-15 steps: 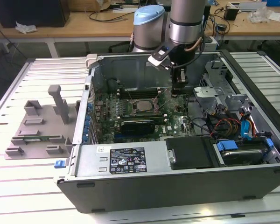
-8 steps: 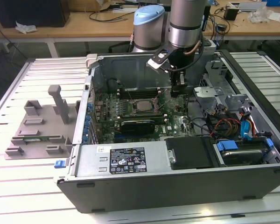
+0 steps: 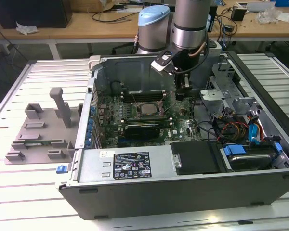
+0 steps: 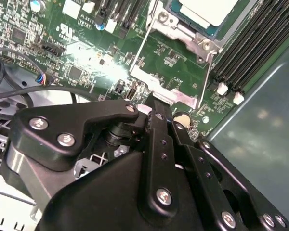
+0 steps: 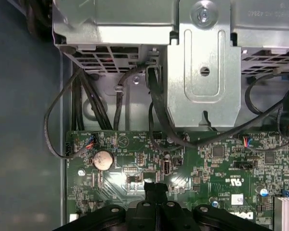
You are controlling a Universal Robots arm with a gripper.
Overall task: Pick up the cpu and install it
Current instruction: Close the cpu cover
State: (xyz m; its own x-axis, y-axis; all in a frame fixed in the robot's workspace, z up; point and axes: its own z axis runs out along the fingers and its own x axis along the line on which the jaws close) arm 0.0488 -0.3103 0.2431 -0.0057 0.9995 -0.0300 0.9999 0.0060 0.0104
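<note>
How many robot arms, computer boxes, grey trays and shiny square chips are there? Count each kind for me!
robot arm: 1
computer case: 1
grey tray: 1
cpu: 1
Total: 4

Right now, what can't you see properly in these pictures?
- The cpu: second wrist view, cut off by the picture's edge.
- Whether the cpu is clamped down: exterior view, too small to tell.
- The board beneath the gripper: both wrist views, hidden by the gripper's own body.
</note>
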